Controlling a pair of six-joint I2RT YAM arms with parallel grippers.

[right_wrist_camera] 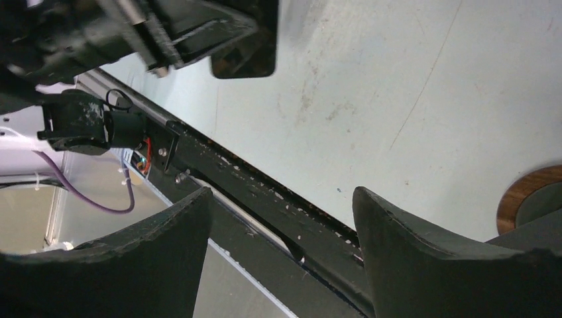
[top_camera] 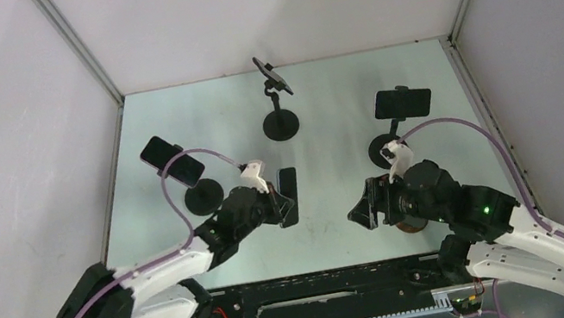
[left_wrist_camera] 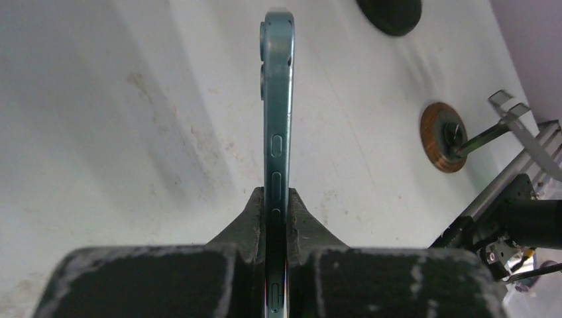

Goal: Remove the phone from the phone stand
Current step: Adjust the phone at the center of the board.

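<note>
My left gripper [top_camera: 284,202] is shut on a dark teal phone [top_camera: 289,196] and holds it above the middle of the table, clear of every stand. In the left wrist view the phone [left_wrist_camera: 277,132] is edge-on between my fingers [left_wrist_camera: 252,218]. A black stand [top_camera: 204,196] on the left holds a phone [top_camera: 171,161]. Another stand [top_camera: 386,149] on the right holds a phone [top_camera: 403,103]. My right gripper [top_camera: 360,211] is open and empty, and in its wrist view [right_wrist_camera: 281,199] it faces the table's near edge.
A third black stand [top_camera: 281,124] stands at the back centre with a tilted phone [top_camera: 273,76]. A round wooden stand base [top_camera: 410,224] lies under my right arm and also shows in the left wrist view [left_wrist_camera: 443,137]. The black mounting rail [right_wrist_camera: 278,199] runs along the near edge.
</note>
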